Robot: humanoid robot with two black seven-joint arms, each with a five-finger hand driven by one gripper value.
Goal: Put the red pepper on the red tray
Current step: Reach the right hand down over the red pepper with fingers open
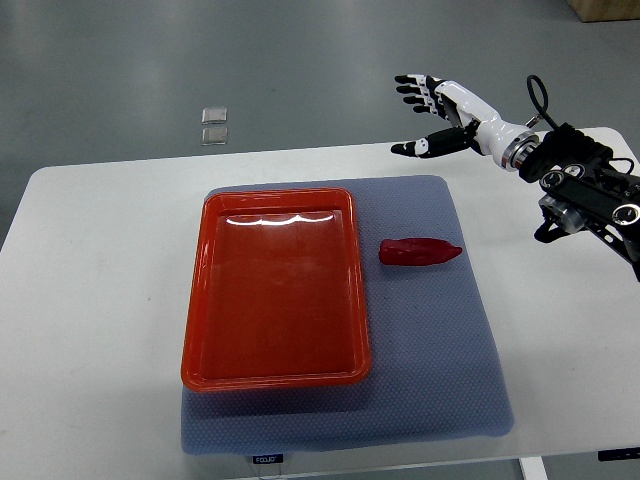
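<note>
Your red tray sat empty on the left part of the blue mat. The red pepper lay on the mat just beside the tray's right rim. Your right hand hovered beyond the mat's far right corner, fingers spread, holding nothing.

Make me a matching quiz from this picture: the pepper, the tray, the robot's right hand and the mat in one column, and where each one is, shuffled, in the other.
Things:
1. red pepper
2. red tray
3. right hand
4. blue mat

Places:
A. raised above the table's far edge, fingers spread
B. spread flat on the white table
C. empty, on the mat's left part
D. lying on the mat, right of the tray

Pairs: 1-D, 2-C, 3-A, 4-B
</note>
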